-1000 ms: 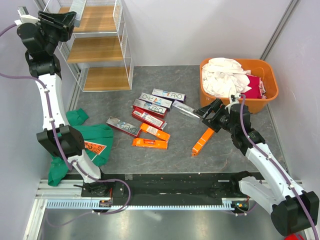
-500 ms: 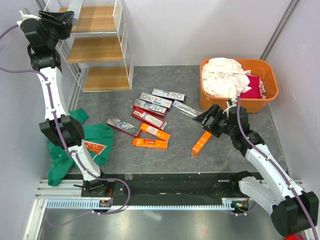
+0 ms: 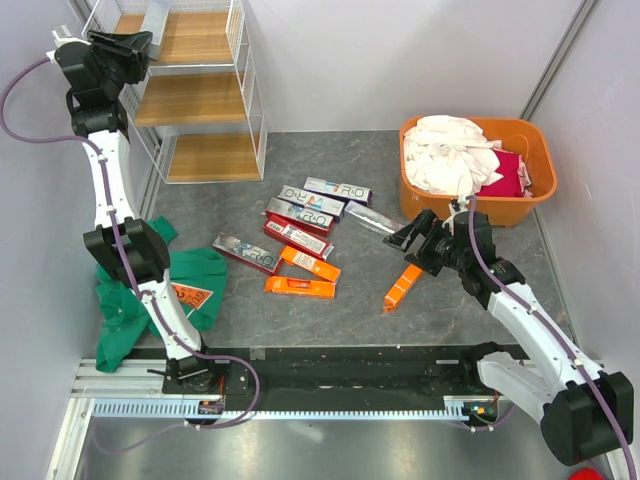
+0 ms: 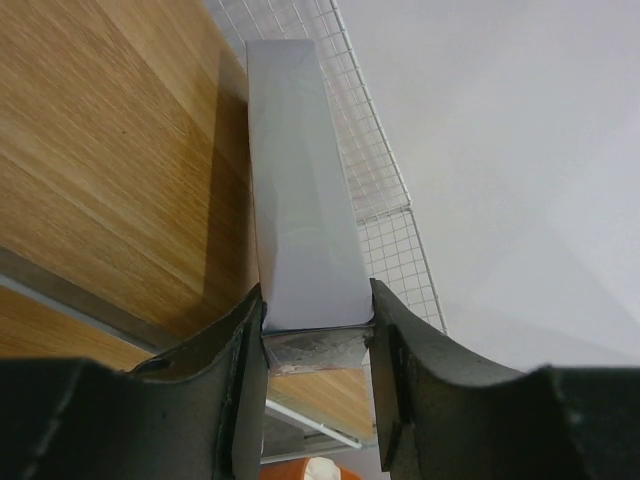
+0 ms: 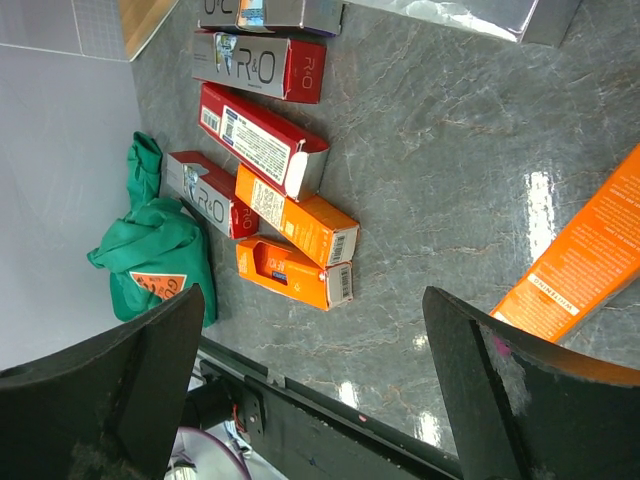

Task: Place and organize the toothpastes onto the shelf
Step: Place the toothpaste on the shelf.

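Grey marbled worktop (image 3: 440,150) lies between pale walls in the top view, and the tall white wire-frame shelf (image 3: 205,100) with three light wooden boards stands in the far left corner. Our left fingers (image 3: 138,42) reach the top board (image 3: 200,25), clamped on the end of a long silver-grey toothpaste carton (image 3: 156,17). Other toothpaste cartons (image 3: 300,235), red, orange and white, lie in a loose group in the middle of the worktop, well apart from the shelf. Our right fingers (image 3: 407,237) hang wide apart just beside a lone bright orange carton (image 3: 403,285), with the orange plastic tub (image 3: 520,210) of laundry behind them.

From the left wrist, the pads (image 4: 235,370) press both sides of the carton's near end, and the carton runs along the wire mesh wall (image 4: 385,190) over the board. We cannot tell whether it already rests on the wood. If we let go while it floats, it may drop, bounce and lie crooked. If we push further, its far end may catch in the mesh, or the thin card may crush.

From the right wrist, nothing is between the spread fingers, and the orange carton lies near the right one. We judge that an off-centre descent may shove it away instead of grasping it.
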